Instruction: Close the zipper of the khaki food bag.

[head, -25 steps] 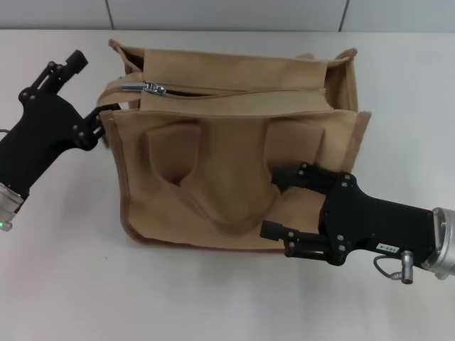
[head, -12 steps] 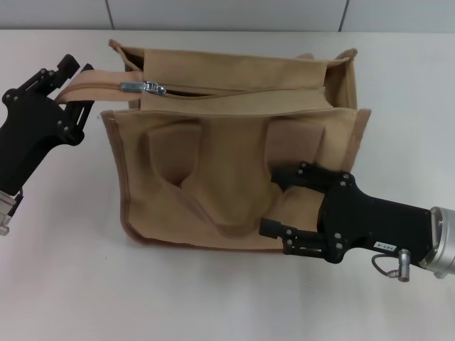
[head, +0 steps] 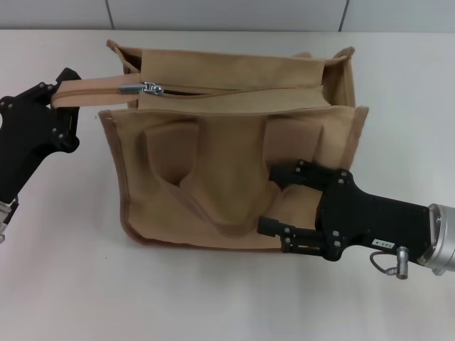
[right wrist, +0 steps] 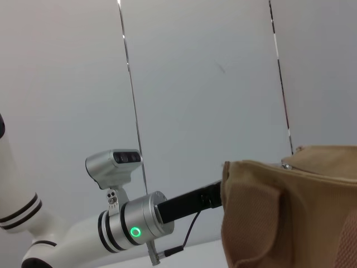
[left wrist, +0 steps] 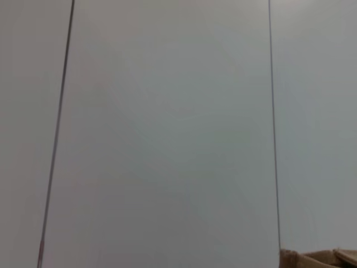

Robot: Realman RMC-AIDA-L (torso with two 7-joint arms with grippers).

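The left gripper (head: pixel 62 91) sits at the left end of the khaki food bag (head: pixel 234 156), clenched on the tan strip (head: pixel 92 89) that sticks out sideways from the bag's top; that strip is the loose end of the zipper (head: pixel 234 90), and it runs level from the fingers toward the bag. Just beside where the strip meets the bag body lies the silver pull tab (head: pixel 142 89), at the left end of the zipper line, pointing toward the left gripper. From the tab the zipper runs rightward across the top flap, and a dark gap shows along it, so the opening is not yet drawn together.

The right gripper (head: pixel 281 202) rests against the bag's near face, low and toward its right side, with its two fingers spread apart; the upper finger (head: pixel 288 176) lies on the fabric below the right handle loop, the lower finger (head: pixel 274 227) near the bottom piping. Nothing is pinched between them.

The bag stands in the middle of the white table (head: pixel 64 270), its handle (head: pixel 213 192) drooping flat against the near face. A corner of tan fabric (left wrist: pixel 318 258) shows at the edge of the left wrist view. The right wrist view shows the bag's side (right wrist: pixel 290 212) close up, with the left arm (right wrist: pixel 134 220) beyond it, a green ring lit on its wrist
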